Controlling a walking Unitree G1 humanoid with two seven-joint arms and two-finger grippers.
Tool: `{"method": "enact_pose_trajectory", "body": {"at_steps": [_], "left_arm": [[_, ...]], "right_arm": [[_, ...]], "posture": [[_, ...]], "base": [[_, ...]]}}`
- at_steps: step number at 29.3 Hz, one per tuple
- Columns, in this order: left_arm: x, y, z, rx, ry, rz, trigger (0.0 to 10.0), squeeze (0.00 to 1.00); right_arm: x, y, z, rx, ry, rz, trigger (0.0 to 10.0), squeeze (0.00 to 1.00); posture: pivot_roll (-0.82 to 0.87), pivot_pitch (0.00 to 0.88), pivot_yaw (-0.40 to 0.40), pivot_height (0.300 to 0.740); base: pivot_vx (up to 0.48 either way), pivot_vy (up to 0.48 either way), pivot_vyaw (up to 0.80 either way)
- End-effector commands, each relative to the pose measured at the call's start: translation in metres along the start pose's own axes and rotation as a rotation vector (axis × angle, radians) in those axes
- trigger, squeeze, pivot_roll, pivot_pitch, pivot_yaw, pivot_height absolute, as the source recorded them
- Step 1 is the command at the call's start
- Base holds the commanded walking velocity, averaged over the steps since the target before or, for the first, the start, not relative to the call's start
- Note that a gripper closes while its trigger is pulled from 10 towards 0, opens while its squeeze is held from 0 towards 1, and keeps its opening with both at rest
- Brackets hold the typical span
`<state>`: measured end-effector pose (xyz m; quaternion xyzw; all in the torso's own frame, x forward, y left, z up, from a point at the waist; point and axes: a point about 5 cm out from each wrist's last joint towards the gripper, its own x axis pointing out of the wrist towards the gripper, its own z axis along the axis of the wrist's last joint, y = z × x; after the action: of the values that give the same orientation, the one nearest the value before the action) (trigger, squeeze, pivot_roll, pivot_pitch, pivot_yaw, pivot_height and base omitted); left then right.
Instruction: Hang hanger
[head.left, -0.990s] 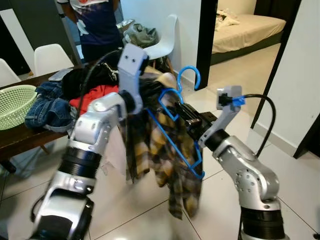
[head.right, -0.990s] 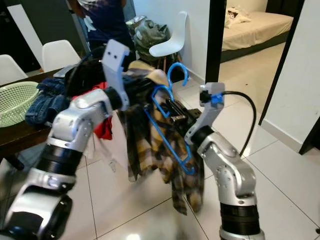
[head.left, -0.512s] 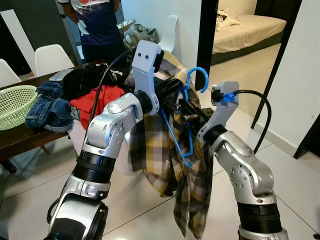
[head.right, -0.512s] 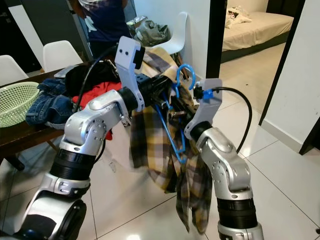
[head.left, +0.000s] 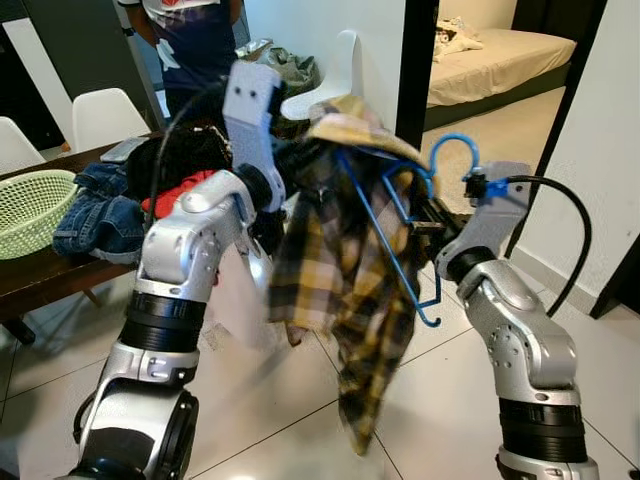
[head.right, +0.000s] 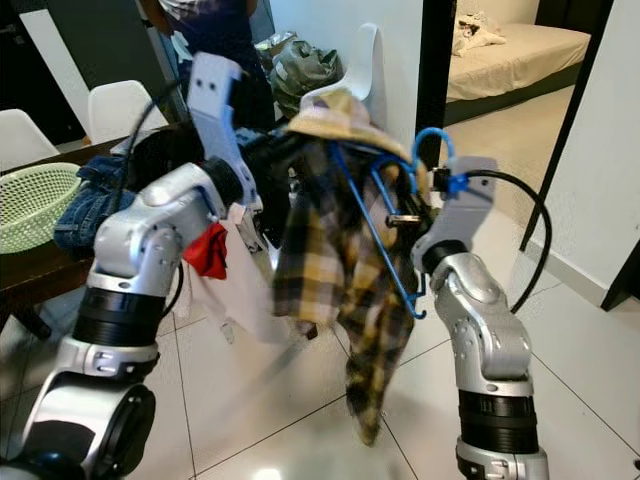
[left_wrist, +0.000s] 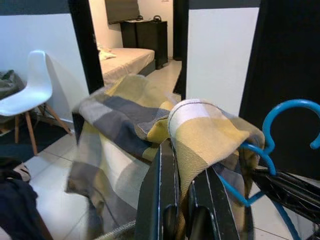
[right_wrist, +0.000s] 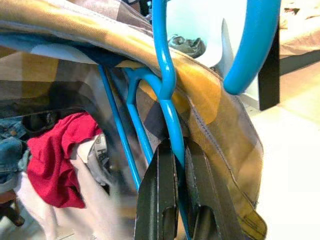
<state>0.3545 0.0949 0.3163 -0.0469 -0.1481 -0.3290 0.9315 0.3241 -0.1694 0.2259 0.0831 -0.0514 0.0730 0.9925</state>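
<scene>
The right end effector (right_wrist: 175, 165) is clenched on the neck of the blue hanger (head.left: 400, 215), just below its hook, which curls up at about 1 o'clock from picture centre in the left eye view. The hanger hangs tilted in mid-air between the two arms, its lower bar slanting down toward 5 o'clock. The left end effector (left_wrist: 182, 170) is pinched on a fold of the plaid shirt (head.left: 345, 290), holding the fabric up beside the hanger's top; the shirt drapes over the hanger's upper arm and trails down toward the floor (head.left: 300, 420). At 9 o'clock a tabletop (head.left: 40, 275) carries a green basket (head.left: 30, 205), jeans (head.left: 95, 215) and a red garment (head.left: 180, 190). A person (head.left: 195, 45) stands at 11 o'clock, near a white chair (head.left: 335, 80).
</scene>
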Motion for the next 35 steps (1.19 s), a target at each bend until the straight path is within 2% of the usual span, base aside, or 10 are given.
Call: {"method": "enact_pose_trajectory", "body": {"at_steps": [1, 9, 21, 24, 25, 26, 27, 28, 32, 35], "left_arm": [[-0.006, 0.014, 0.015, 0.015, -0.050, 0.050, 10.0, 0.00], [0.000, -0.008, 0.005, -0.041, -0.040, -0.010, 10.0, 0.00], [0.018, -0.073, -0.036, -0.194, 0.089, -0.156, 10.0, 0.00], [0.019, -0.048, -0.033, -0.175, 0.084, -0.032, 10.0, 0.00], [0.017, -0.020, -0.025, -0.150, 0.063, 0.092, 10.0, 0.00], [0.017, -0.020, -0.025, -0.150, 0.063, 0.092, 10.0, 0.00], [0.011, 0.009, -0.014, -0.111, 0.034, 0.215, 10.0, 0.00], [0.011, 0.009, -0.014, -0.111, 0.034, 0.215, 10.0, 0.00], [-0.016, 0.074, 0.031, -0.035, -0.085, 0.495, 10.0, 0.00], [-0.022, 0.082, 0.039, -0.029, -0.107, 0.527, 10.0, 0.00]], "right_arm": [[-0.002, -0.007, -0.002, 0.006, 0.000, -0.046, 10.0, 0.00], [0.000, -0.005, 0.003, 0.032, -0.048, -0.040, 10.0, 0.00], [0.006, 0.020, 0.037, 0.128, -0.260, 0.081, 10.0, 0.00], [0.005, 0.023, 0.040, 0.127, -0.275, 0.093, 10.0, 0.00], [0.004, 0.022, 0.038, 0.122, -0.269, 0.086, 10.0, 0.00], [0.004, 0.022, 0.038, 0.122, -0.269, 0.086, 10.0, 0.00], [0.003, 0.019, 0.036, 0.114, -0.260, 0.075, 10.0, 0.00], [0.003, 0.019, 0.036, 0.114, -0.260, 0.075, 10.0, 0.00], [-0.002, 0.011, 0.030, 0.107, -0.240, 0.039, 10.0, 0.00], [-0.003, 0.009, 0.029, 0.108, -0.239, 0.032, 10.0, 0.00]], "posture": [[-0.09, 0.000, 0.091, 0.740], [-0.09, 0.000, 0.090, 0.740], [-0.09, 0.000, 0.109, 0.740], [-0.10, 0.000, 0.111, 0.740], [-0.10, 0.000, 0.112, 0.740], [-0.10, 0.000, 0.112, 0.740], [-0.10, 0.000, 0.112, 0.740], [-0.10, 0.000, 0.112, 0.740], [-0.10, 0.000, 0.113, 0.740], [-0.10, 0.000, 0.114, 0.740]], "base": [[0.000, 0.000, 0.00], [0.000, 0.000, 0.00], [0.000, 0.000, 0.00], [0.000, 0.000, 0.00], [0.000, 0.000, 0.00], [0.000, 0.000, 0.00], [0.000, 0.000, 0.00], [0.000, 0.000, 0.00], [0.000, 0.000, 0.00], [0.000, 0.000, 0.00]]}}
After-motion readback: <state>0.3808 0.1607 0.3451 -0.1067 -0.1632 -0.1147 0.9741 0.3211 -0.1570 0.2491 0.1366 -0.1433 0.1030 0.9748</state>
